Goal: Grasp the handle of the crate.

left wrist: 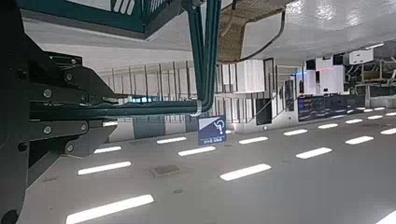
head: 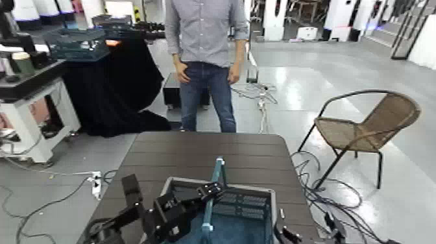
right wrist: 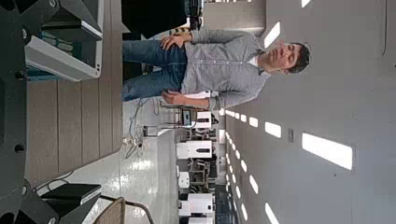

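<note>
The crate (head: 194,182) with a grey rim and blue lattice walls sits on the near end of the dark slatted table (head: 207,152). Its thin teal handle (head: 219,170) stands raised above the crate's middle. My left gripper (head: 211,192) reaches in from the lower left and is shut on the handle's top bar. In the left wrist view the teal handle (left wrist: 202,47) runs past the tips of my left gripper (left wrist: 191,105), with the crate (left wrist: 93,14) just showing at the top edge. My right arm (head: 285,235) rests low at the crate's right side; its wrist view shows the crate (right wrist: 65,51) rim.
A person (head: 204,58) stands just beyond the table's far edge. A wicker chair (head: 363,130) is on the floor at the right. A darker teal crate (head: 78,44) sits on a black-draped stand at the far left. Cables (head: 259,97) trail over the floor.
</note>
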